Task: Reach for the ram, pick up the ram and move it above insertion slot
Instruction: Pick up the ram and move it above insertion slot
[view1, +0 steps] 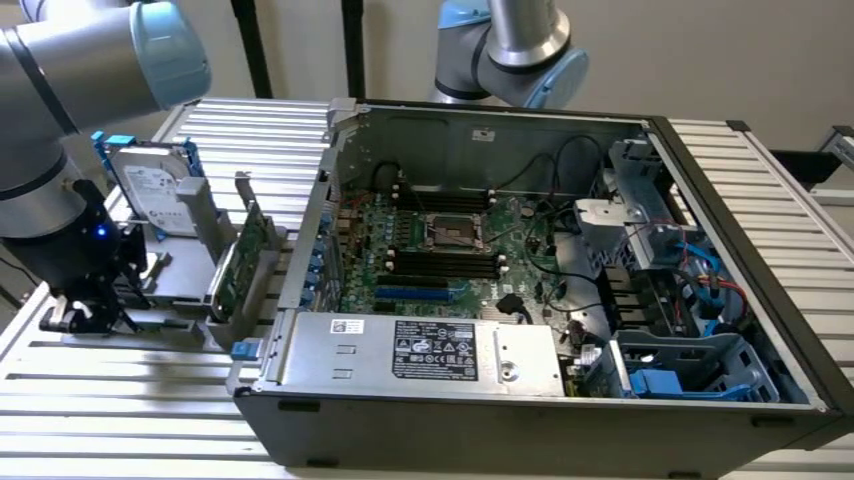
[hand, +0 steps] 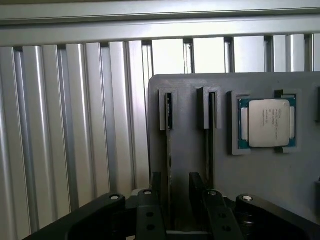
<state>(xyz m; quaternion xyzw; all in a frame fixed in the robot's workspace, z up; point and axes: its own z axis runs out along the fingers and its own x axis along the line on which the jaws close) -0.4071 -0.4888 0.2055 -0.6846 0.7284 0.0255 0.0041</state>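
Note:
The ram (hand: 169, 150) stands on edge in a slot of the grey holder plate (hand: 260, 185), so I see it as a thin dark-green strip. My gripper (hand: 175, 182) is low over it, open. One black finger (hand: 156, 192) sits close on one side of the stick and the other finger (hand: 195, 187) stands a little off the other side. A second thin stick (hand: 210, 135) fills the neighbouring slot. In the exterior view my gripper (view1: 83, 310) is down at the holder, at that view's left of the open computer case. The black memory slots (view1: 447, 263) lie on the motherboard inside the case.
A processor chip (hand: 265, 123) rests in a pocket of the holder plate. A silver hard drive with blue rails (view1: 151, 186) and a green expansion card (view1: 242, 263) stand upright between my gripper and the case wall (view1: 310, 240). A second robot arm (view1: 514, 50) stands behind the case.

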